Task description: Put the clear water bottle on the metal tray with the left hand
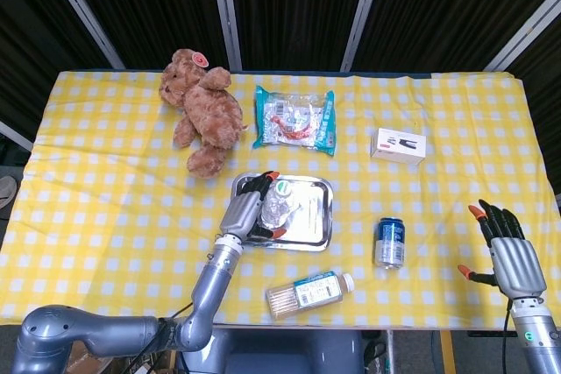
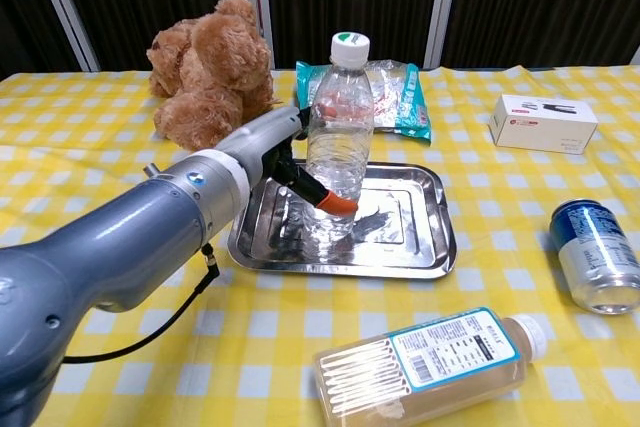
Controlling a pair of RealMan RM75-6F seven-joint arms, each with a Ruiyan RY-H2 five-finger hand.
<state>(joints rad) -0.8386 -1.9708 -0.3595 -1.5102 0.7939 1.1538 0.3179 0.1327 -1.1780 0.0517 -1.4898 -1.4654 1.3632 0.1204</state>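
Note:
The clear water bottle (image 1: 280, 204) (image 2: 338, 147) with a white-and-green cap stands upright on the left half of the metal tray (image 1: 312, 226) (image 2: 412, 219). My left hand (image 1: 246, 209) (image 2: 284, 150) is open around it from the left: the orange-tipped thumb crosses the lower front and the fingers (image 2: 322, 108) reach round behind. My right hand (image 1: 506, 253) hovers at the table's near right edge with fingers spread and nothing in it; only the head view shows it.
A brown teddy bear (image 1: 203, 111) (image 2: 210, 72) and a snack bag (image 1: 295, 118) lie behind the tray. A white box (image 1: 398, 144) (image 2: 543, 123) sits at the right. A blue can (image 1: 390, 242) (image 2: 597, 255) and a labelled bottle (image 1: 311, 292) (image 2: 430, 362) lie in front.

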